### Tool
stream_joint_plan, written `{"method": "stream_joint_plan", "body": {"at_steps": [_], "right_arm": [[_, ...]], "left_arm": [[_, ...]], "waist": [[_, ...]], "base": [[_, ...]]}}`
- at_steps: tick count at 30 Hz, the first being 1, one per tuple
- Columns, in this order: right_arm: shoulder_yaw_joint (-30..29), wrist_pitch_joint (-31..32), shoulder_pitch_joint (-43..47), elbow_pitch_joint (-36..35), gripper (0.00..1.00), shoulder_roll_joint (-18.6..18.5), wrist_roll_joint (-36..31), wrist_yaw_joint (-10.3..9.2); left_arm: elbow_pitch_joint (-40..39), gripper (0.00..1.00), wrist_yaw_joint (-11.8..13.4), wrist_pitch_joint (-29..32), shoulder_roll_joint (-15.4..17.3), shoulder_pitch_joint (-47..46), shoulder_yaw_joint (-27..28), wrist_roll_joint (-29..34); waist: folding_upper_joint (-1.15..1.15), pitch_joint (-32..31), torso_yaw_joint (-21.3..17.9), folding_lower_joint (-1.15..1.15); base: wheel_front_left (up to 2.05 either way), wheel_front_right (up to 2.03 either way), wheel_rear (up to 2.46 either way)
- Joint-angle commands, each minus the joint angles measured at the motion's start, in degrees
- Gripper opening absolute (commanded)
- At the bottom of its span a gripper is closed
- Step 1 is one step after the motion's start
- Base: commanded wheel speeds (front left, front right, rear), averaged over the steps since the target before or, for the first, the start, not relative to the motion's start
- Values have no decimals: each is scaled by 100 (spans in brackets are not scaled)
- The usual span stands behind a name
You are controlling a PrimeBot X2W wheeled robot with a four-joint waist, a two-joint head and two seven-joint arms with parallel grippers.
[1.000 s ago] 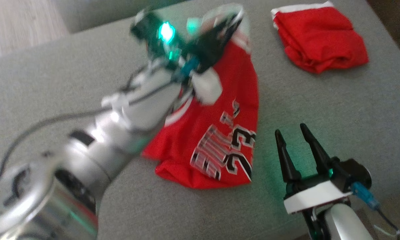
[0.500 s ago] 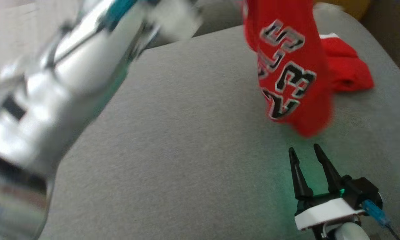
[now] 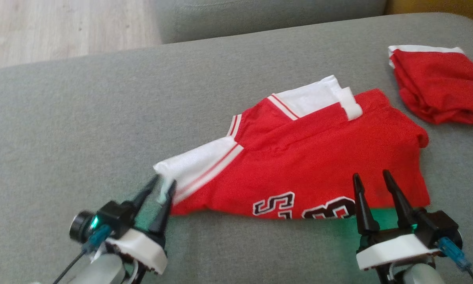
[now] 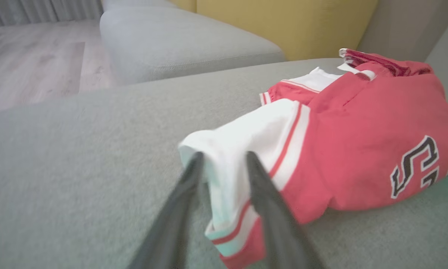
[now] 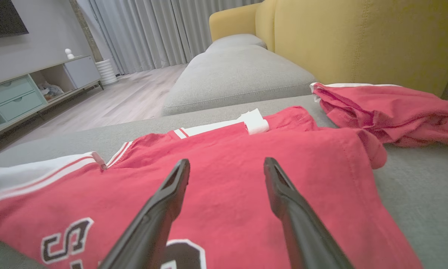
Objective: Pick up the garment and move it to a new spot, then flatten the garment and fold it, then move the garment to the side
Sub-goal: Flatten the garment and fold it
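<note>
Red jersey [image 3: 319, 157], black white-edged lettering, white striped panels, lying on grey fabric sofa cushion [image 3: 82, 118], long axis running left-right ahead of me. My left gripper [image 3: 164, 180] sitting at its white corner, jaws narrowly parted astride cloth, grip unclear. My right gripper [image 3: 370, 174] hovering over near hem, jaws spread.

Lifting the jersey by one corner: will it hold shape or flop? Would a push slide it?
Likely floppy: the jersey lies in soft folds, so it should hang and bunch. Probably light, the cloth looks thin. Pushed, it would likely ruck up rather than slide on the textured grey cushion.
</note>
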Motion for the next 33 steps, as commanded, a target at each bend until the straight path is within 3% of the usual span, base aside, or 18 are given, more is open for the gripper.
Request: {"method": "stream_joint_plan", "body": {"at_steps": [1,5,12,19,23,26,33], "right_arm": [[109,-22,-157,-157,100,-20,-55,-4],[105,-22,-185,-168,100,-20,-87,-4],[119,-22,-265,-179,100,-19,-128,-4],[264,-22,-404,-137,100,-19,-68,-4],[208,-22,-406,-159,100,-19,-37,-4],[174,-22,-394,-163,100,-19,-31,-4],[175,-22,-469,-175,100,-19,32,-4]], "left_arm": [[-147,100,53,-30,86,-108,387,-82],[-227,100,85,-30,152,213,682,-214],[-627,100,247,34,625,-217,1245,-203],[-124,100,361,1462,863,-490,863,-138],[-99,100,332,1780,839,-374,746,-239],[-175,100,149,1977,842,-252,640,-375],[-427,100,-37,1140,702,-549,827,-280]], "waist": [[0,79,103,0],[0,120,176,0],[0,273,202,0],[0,434,-7,0],[0,477,-71,0],[0,509,-97,0],[0,629,-161,0]], "base": [[0,0,0],[0,0,0],[0,0,0],[0,0,0],[0,0,0],[0,0,0],[0,0,0]]}}
